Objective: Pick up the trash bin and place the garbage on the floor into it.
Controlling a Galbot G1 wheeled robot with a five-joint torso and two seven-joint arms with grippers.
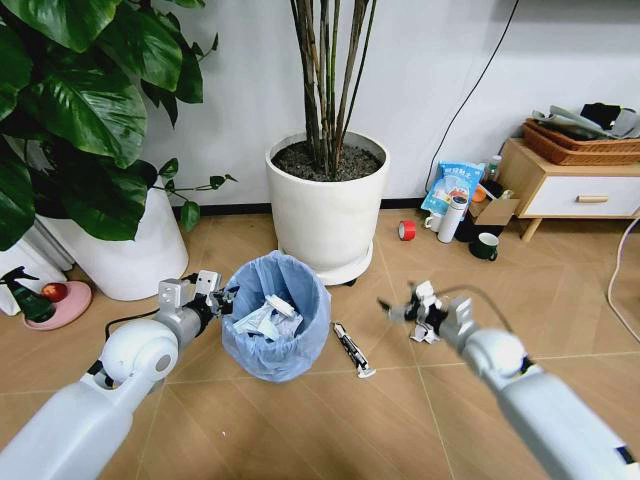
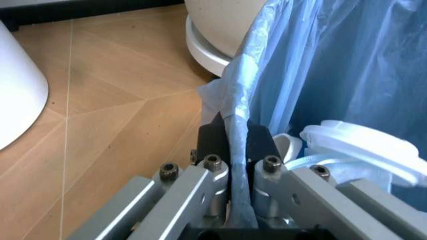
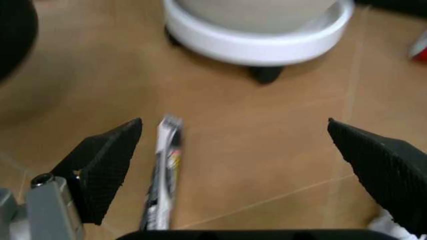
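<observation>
Left end effector (image 2: 238, 137) clamped on the rim of the trash bin (image 1: 276, 318), its black fingers (image 2: 213, 140) pinching a fold of the light-blue bag liner; the bin stands on the wooden floor (image 1: 300, 430) in front of the large white plant pot (image 1: 327, 205), with white paper wads (image 1: 268, 318) lying inside. Right end effector (image 3: 233, 160) spread wide and holding nothing, hovering above the floor to the bin's right, near crumpled white paper (image 1: 424, 332). Black-white stick wrapper (image 3: 163, 175) lies flat on the floor between the bin and the right end effector, close beside one open finger (image 3: 107, 162) in the right wrist view.
</observation>
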